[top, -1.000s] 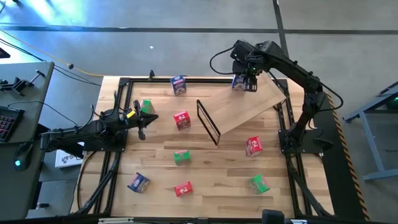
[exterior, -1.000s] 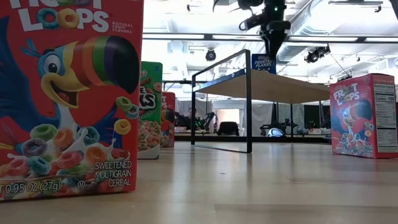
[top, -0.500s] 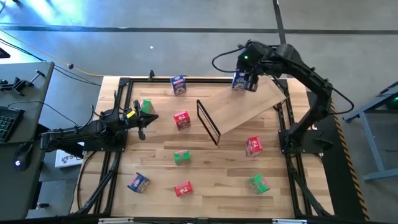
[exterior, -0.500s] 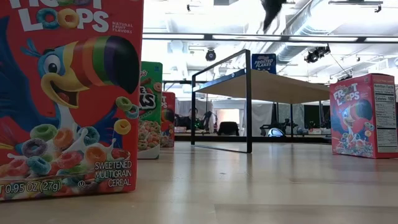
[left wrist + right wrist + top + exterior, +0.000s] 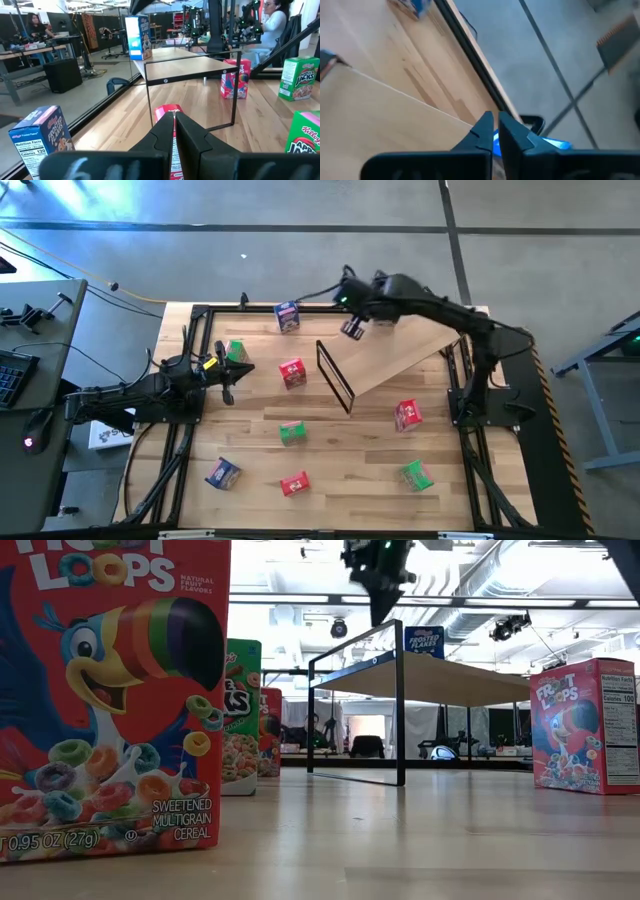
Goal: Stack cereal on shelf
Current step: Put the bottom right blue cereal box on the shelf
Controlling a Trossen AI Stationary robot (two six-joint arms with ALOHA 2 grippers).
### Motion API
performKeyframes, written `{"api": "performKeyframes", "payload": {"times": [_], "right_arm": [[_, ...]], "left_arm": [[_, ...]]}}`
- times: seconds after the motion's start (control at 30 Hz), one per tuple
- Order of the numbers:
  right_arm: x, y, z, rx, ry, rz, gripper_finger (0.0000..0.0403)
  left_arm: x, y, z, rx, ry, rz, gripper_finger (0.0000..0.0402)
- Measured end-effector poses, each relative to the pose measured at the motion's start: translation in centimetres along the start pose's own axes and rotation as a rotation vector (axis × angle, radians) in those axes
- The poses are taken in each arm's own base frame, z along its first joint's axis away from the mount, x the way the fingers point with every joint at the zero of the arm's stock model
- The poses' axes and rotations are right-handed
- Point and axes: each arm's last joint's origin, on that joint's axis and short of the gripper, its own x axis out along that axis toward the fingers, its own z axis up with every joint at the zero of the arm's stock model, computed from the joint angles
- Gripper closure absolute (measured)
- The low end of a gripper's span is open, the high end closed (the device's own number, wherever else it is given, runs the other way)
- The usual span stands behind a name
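Above the shelf (image 5: 400, 352), the right gripper (image 5: 352, 329) hovers, fingers clenched on nothing. One blue cereal box (image 5: 424, 641) stands on the shelf's far edge (eight wait on the worktop (image 5: 340, 480)). Next move: probably fetch another box. The left gripper (image 5: 228, 394) waits, fingers clenched.

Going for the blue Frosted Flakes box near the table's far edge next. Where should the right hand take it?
Come straight down from above and close on two opposite side faces of the blue Frosted Flakes box. It stands upright with open space all round, apart from the shelf, so its sides are free. It sits slightly turned, so the right hand probably needs rotating to match.
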Motion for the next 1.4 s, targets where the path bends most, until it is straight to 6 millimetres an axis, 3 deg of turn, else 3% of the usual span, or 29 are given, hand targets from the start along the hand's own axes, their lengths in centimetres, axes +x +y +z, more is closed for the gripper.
{"api": "performKeyframes", "payload": {"times": [0.33,0.77,1.17,1.4], "right_arm": [[3.1,1.8,-0.2,0.121,0.121,-0.164,0.04],[3.3,1.8,-1.1,0.185,0.199,-0.229,0.0403],[2.9,2.3,-1.2,0.19,0.198,-0.203,0.0403],[2.9,2.1,-1.1,0.188,0.165,-0.279,0.0403]], "left_arm": [[0.0,0.0,0.0,-0.001,0.0,0.0,0.039],[0.0,0.0,0.0,-0.002,0.001,0.004,0.039],[0.0,0.0,0.0,-0.01,0.001,0.001,0.039],[0.0,0.0,0.0,-0.01,0.001,0.0,0.039]]}}
